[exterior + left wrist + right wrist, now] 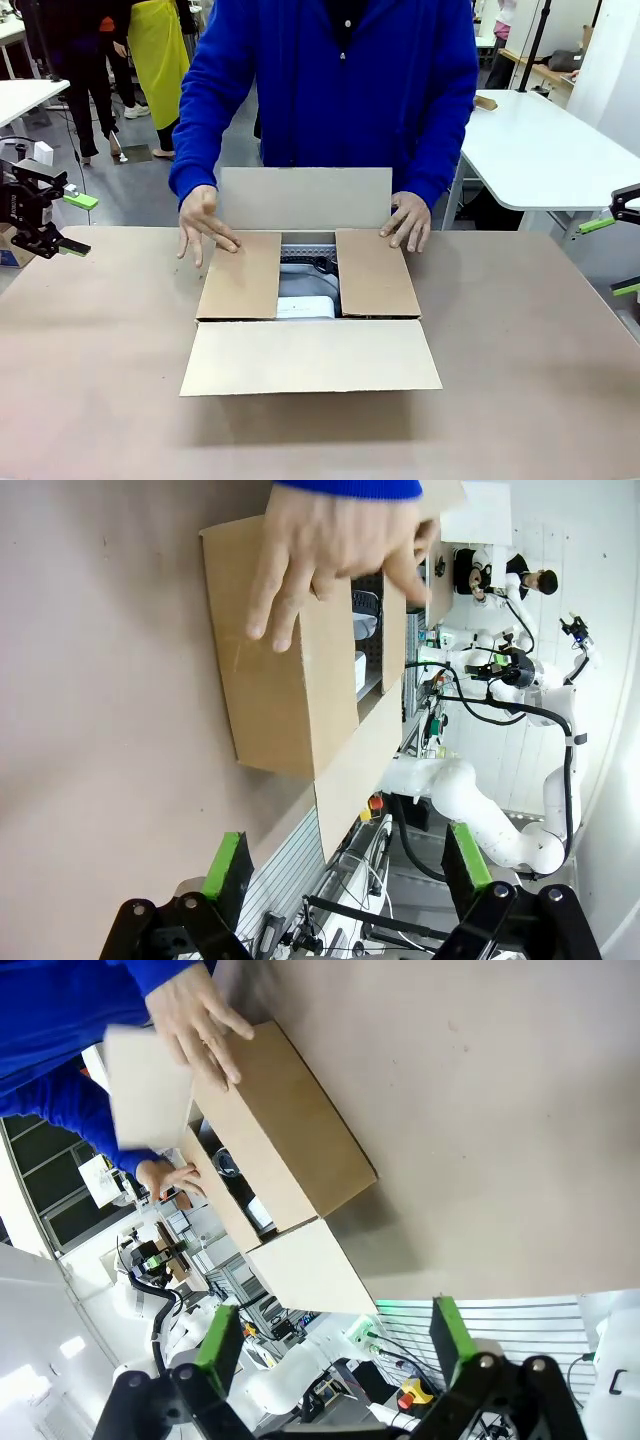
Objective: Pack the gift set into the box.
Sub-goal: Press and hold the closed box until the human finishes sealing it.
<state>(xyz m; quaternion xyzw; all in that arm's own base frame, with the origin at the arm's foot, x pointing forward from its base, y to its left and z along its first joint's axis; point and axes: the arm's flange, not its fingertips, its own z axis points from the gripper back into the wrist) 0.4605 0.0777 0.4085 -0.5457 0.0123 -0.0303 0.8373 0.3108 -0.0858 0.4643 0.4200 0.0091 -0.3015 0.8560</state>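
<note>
The left gripper (77, 224) is hanging wide open far left; the box (310, 355), gift set (305, 298) inside, is sitting midway between both grippers, long axis crosswise, the person's hands (205, 225) nearest, on its side flaps (242, 275); the right gripper (612, 257) is hanging wide open far right.

gift set (305, 290) mostly buried under the side flaps (243, 275) of the box (310, 355), only a strip of white case (305, 307) and dark strap (316, 265) peeking out between them, right gripper (610, 257) chopped off by the front view's edge, far flap (148, 1085) all blurry in the right wrist view
</note>
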